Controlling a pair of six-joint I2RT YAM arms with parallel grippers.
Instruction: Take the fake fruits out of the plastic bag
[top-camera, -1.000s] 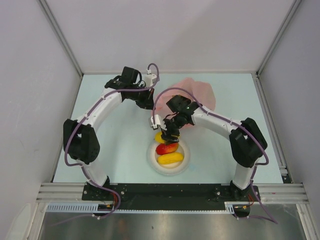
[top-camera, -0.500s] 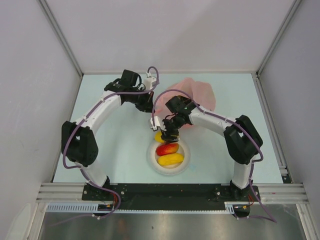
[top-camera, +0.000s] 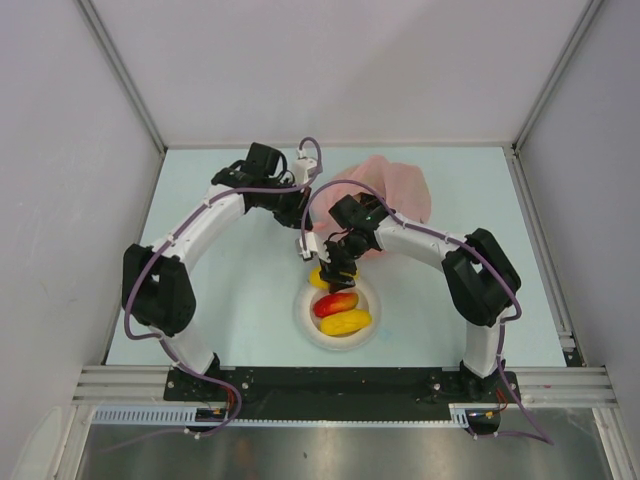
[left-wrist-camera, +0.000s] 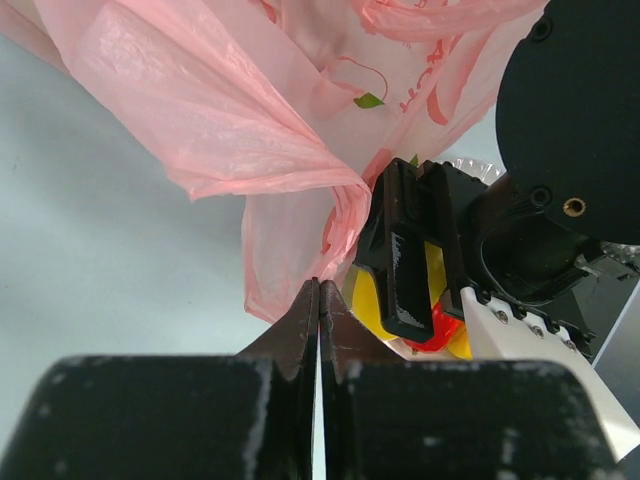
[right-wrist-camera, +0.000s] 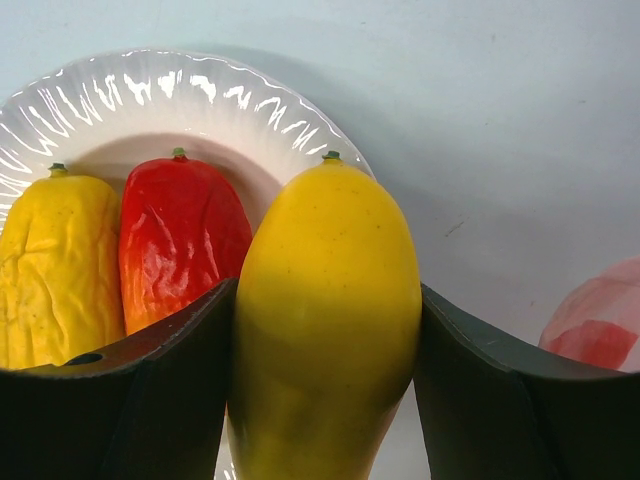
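Gripped the yellow piece (right-wrist-camera: 325, 300) in the right gripper (top-camera: 338, 270), over the rim of the white bowl (right-wrist-camera: 200, 100), just beside the red mango (right-wrist-camera: 180, 250) and yellow-orange mango (right-wrist-camera: 55, 270) lying inside. Held the left gripper (left-wrist-camera: 318, 300) fully closed, tips at the edge of the crumpled plastic bag (left-wrist-camera: 200, 130) on the worktop (top-camera: 230, 270).

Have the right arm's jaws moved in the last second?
Yes. The right jaws moved slightly down above the white bowl's far rim, gripping the yellow fruit.
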